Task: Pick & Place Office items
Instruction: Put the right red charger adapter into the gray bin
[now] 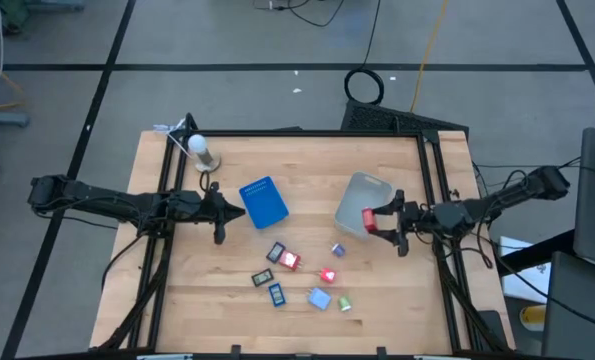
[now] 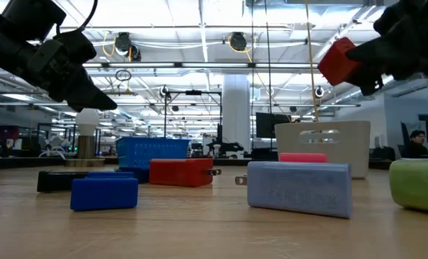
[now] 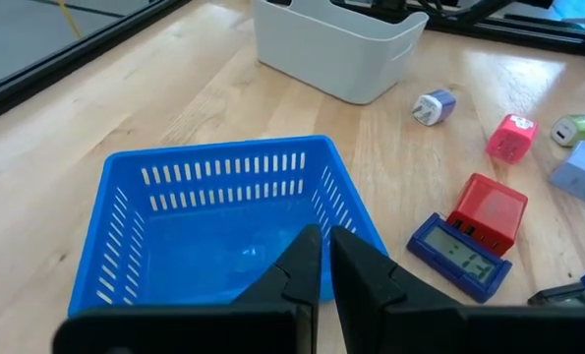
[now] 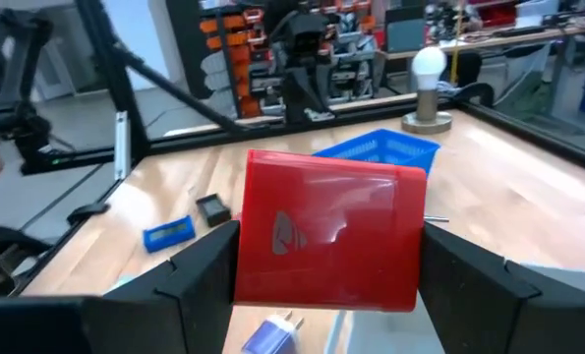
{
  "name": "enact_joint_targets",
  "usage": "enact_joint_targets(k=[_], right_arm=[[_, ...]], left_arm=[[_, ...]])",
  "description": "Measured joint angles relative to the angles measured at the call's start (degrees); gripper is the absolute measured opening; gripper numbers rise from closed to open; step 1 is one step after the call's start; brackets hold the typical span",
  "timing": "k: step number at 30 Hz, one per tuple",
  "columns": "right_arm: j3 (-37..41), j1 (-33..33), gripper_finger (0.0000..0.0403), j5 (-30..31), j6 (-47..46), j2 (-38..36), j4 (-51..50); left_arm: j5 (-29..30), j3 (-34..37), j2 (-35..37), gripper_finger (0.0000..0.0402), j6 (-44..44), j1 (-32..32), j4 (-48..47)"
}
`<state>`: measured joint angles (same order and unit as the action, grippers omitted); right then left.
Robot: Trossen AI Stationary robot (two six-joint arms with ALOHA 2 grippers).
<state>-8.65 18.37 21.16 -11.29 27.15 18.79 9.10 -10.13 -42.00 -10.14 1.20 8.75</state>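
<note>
In the high view the right gripper (image 1: 380,220) sits right of centre, above the edge of the white tub (image 1: 362,203). Its fingers are spread around a red block (image 4: 331,242), which fills the middle of the right wrist view, clamped between the two dark fingers; the low view shows the same block (image 2: 337,60) held aloft at the upper right of the frame.

The left gripper (image 1: 220,212) waits left of centre, just beside the blue basket (image 1: 264,202), its fingers (image 3: 294,273) drawn nearly together and holding nothing, hovering over the basket's near rim (image 3: 213,165).

The other office items lie scattered on the wooden table (image 1: 177,280) below the centre of the high view: a red piece (image 1: 291,260), a pink one (image 1: 328,275), a light blue block (image 1: 319,298), a green piece (image 1: 344,304), a small bluish piece (image 1: 338,250) and what seem to be dark-framed blue pieces (image 1: 276,293), too small to tell apart. A white lamp-like bulb (image 1: 197,146) stands at the table's upper left.
</note>
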Motion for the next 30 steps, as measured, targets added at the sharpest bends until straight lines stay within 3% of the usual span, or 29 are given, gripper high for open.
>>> enact_joint_targets(k=[4, 11, 16, 30], right_arm=[[-5.3, -2.6, 0.0256, 2.1, 0.0, 3.7, -5.4], [-21.0, -8.8, 0.0256, 3.0, -5.9, 16.7, -31.7], [-27.9, -12.0, 0.0256, 2.5, -7.3, 27.8, -43.2], [-29.2, -19.6, 0.0256, -3.4, -5.2, 41.1, -47.5]], left_arm=[[0.0, 0.0, 0.0, 0.0026, 0.6, 0.0, 0.0], [0.0, 0.0, 0.0, 0.0026, 0.6, 0.0, 0.2], [-0.1, 0.0, 0.0, 0.0026, 0.5, 0.0, 0.0], [-0.2, 0.0, 0.0, 0.0026, 0.4, 0.0, 0.0]])
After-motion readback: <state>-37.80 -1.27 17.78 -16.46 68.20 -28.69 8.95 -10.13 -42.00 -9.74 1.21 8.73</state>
